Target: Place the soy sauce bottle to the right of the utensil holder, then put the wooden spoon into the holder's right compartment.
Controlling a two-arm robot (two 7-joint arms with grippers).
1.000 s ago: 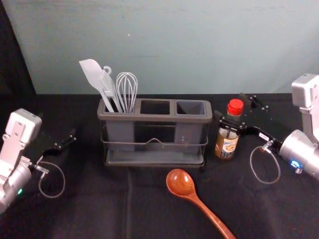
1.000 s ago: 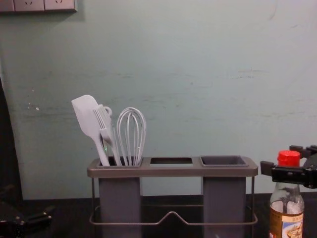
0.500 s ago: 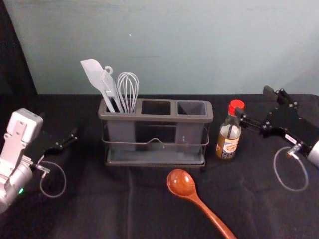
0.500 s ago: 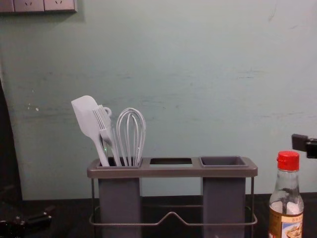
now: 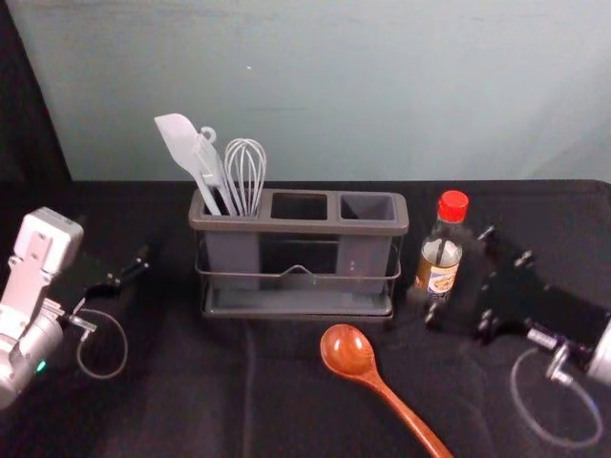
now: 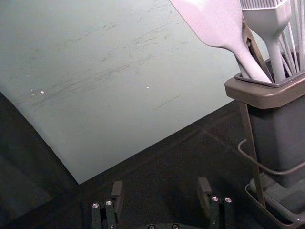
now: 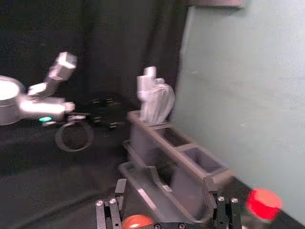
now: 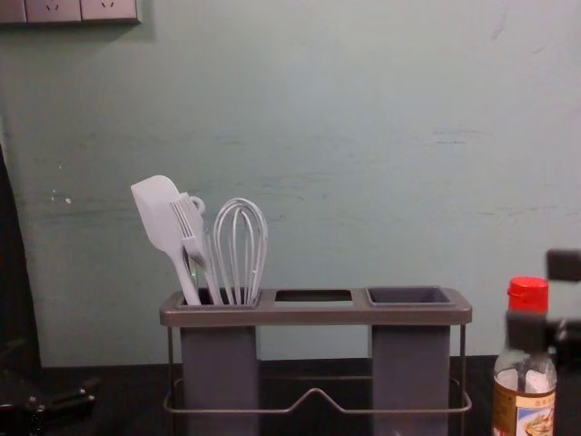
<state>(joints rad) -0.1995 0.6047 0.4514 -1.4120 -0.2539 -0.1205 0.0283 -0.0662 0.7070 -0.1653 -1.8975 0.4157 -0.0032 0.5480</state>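
In the head view, the soy sauce bottle stands upright just right of the utensil holder, with a small gap between them. My right gripper is open at the bottle's right and front, holding nothing; in the right wrist view the same gripper has its fingers apart. One of its fingers overlaps the bottle in the chest view. The wooden spoon lies in front of the holder, bowl towards it. My left gripper is parked at the left; the left wrist view shows this gripper open.
White utensils, a spatula and a whisk among them, stand in the holder's left compartment. Its middle and right compartments hold nothing. A pale wall rises behind the black-covered table.
The right gripper, around the bottle's neck a second ago, has backed off to the right and then swung towards the table's front. The bottle stays standing on the table; the left arm is still.
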